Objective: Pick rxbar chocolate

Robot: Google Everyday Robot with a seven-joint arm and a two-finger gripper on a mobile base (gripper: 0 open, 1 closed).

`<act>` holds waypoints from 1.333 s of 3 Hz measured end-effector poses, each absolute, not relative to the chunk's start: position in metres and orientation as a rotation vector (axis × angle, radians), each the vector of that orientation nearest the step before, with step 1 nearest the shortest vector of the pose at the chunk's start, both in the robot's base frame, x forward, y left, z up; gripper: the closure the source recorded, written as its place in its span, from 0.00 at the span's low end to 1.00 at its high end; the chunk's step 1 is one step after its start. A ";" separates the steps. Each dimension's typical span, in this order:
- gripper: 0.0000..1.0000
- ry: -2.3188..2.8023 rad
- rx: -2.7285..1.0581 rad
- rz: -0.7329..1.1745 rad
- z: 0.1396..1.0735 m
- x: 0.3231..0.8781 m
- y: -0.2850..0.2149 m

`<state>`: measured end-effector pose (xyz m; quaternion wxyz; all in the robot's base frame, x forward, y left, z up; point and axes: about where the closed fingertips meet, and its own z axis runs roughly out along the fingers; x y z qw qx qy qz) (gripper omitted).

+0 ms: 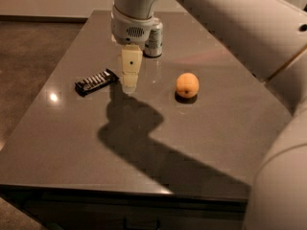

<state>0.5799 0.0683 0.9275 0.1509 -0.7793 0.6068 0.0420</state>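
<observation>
The rxbar chocolate (96, 81), a flat black bar with white lettering stripes, lies on the grey table (158, 143) at the left. My gripper (130, 85) hangs from the arm above the table, just to the right of the bar and apart from it. The gripper holds nothing. The arm's shadow falls on the table in front of the gripper.
A silver-green drink can (154, 38) stands behind the gripper, partly hidden by the wrist. A round orange fruit (187, 85) sits to the right of the gripper. The table's left edge drops to a brown floor (29, 61).
</observation>
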 end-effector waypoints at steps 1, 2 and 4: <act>0.00 1.711 -2.302 0.108 0.912 0.595 0.097; 0.00 1.693 -2.335 0.104 0.904 0.600 0.111; 0.00 1.670 -2.415 0.088 0.885 0.605 0.134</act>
